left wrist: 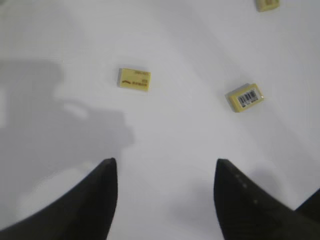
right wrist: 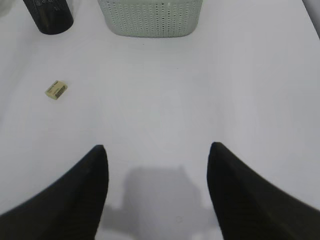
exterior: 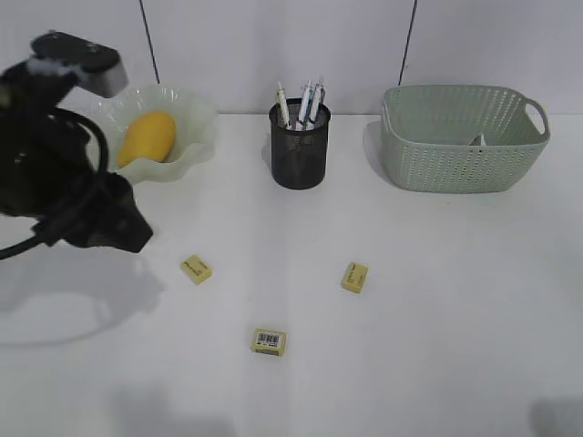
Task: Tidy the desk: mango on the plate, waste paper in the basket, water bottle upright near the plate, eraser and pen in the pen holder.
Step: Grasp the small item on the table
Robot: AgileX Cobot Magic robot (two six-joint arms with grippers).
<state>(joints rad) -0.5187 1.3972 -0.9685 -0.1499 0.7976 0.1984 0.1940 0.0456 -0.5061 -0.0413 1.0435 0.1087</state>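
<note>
The yellow-orange mango [exterior: 150, 137] lies in the ruffled green plate [exterior: 197, 118] at the back left. Several pens [exterior: 305, 100] stand in the black mesh pen holder [exterior: 300, 153]. Three yellow erasers lie on the white desk [exterior: 437, 300]: one on the left [exterior: 196, 269], one in the middle [exterior: 354, 277] and one in front [exterior: 269, 341]. My left gripper [left wrist: 165, 162] hangs open and empty over the desk, short of two erasers [left wrist: 134, 79] [left wrist: 243, 97]. My right gripper [right wrist: 157, 146] is open over bare desk. The water bottle is out of view.
The sage-green basket [exterior: 465, 137] stands at the back right, and a small pale bit [exterior: 478, 139] shows inside it; I cannot tell whether it is the waste paper. My black left arm [exterior: 82, 200] stands in front of the plate. The right wrist view shows the basket [right wrist: 150, 17], the pen holder [right wrist: 49, 15] and one eraser [right wrist: 56, 90].
</note>
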